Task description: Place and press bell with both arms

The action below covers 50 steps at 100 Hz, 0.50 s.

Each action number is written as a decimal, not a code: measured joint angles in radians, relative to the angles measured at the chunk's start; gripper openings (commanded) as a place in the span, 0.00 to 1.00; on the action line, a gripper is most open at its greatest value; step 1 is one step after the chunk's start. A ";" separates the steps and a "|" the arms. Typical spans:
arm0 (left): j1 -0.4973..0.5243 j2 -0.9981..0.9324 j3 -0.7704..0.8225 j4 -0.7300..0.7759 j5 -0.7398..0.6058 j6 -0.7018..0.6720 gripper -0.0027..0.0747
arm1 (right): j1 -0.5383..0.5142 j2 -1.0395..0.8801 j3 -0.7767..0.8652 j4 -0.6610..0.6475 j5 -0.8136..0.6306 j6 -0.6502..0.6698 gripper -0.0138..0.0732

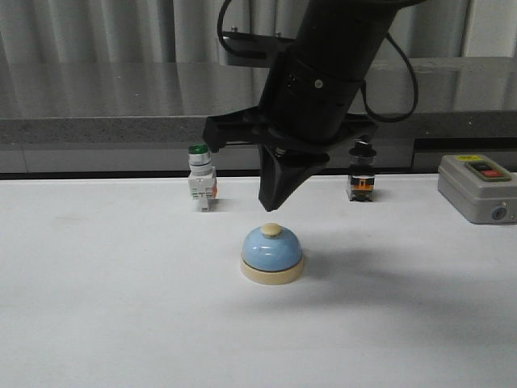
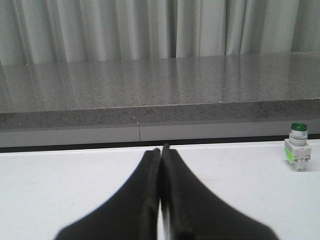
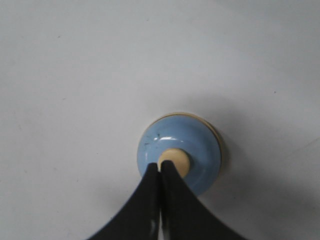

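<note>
The small light-blue dome-shaped bell (image 1: pixel 272 252) with its cream base and cream push button (image 1: pixel 272 229) sits upright on the white table (image 1: pixel 97 307), in front of the green-capped white switch (image 1: pixel 200 179) and the black-capped switch (image 1: pixel 360 174). The right arm's black two-finger gripper (image 1: pixel 267 205) points down directly above the button, its fingers pressed together on nothing, tips just clear of the button. The left gripper (image 2: pixel 161 148), fingers likewise closed and empty, shows only in its wrist view, low over the table

Right arm (image 1: pixel 323 73) cut off at top; grey box (image 1: pixel 478 187) clipped
</note>
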 measured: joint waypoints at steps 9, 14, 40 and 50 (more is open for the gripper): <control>0.000 0.000 0.000 0.000 0.000 0.000 0.01 | 0.000 0.013 0.000 0.000 0.000 0.000 0.09; 0.000 0.000 0.000 0.000 0.000 0.000 0.01 | 0.000 0.019 0.000 -0.002 0.000 0.000 0.09; 0.000 0.000 0.000 0.000 0.000 0.000 0.01 | 0.000 0.024 0.000 -0.028 -0.010 0.000 0.09; 0.000 0.000 0.000 0.000 0.000 0.000 0.01 | 0.000 0.024 0.000 -0.032 -0.014 0.000 0.09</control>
